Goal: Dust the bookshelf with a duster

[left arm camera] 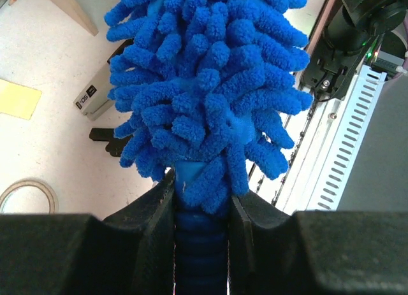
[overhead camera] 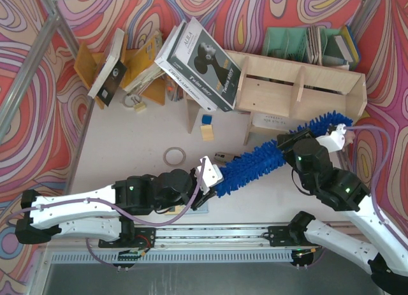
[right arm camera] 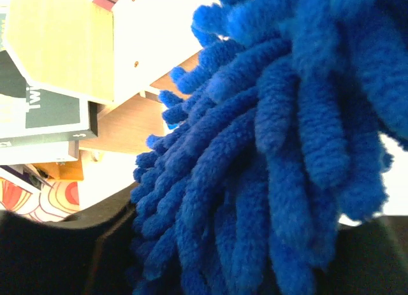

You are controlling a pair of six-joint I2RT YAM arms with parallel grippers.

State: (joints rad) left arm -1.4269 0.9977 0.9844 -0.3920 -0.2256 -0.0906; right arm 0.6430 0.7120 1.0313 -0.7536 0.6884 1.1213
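Note:
The bright blue fluffy duster (overhead camera: 255,164) is held slanted above the table, from the left gripper up to the bookshelf's right leg area. My left gripper (overhead camera: 213,180) is shut on its ribbed blue handle (left arm camera: 201,244), with the jaws pressed against both sides. My right gripper (overhead camera: 317,134) sits around the duster's far part, and blue fluff (right arm camera: 268,167) fills the whole gap between its fingers and touches both. The pale plywood bookshelf (overhead camera: 299,85) stands just behind, its panel (right arm camera: 64,46) close in the right wrist view.
Large books (overhead camera: 201,62) lean on the bookshelf's left end. An orange book rack (overhead camera: 137,65) stands back left, a green file organiser (overhead camera: 287,43) back right. A tape ring (overhead camera: 174,157) and small blocks (overhead camera: 206,130) lie on the table. A metal rail (overhead camera: 210,234) runs along the near edge.

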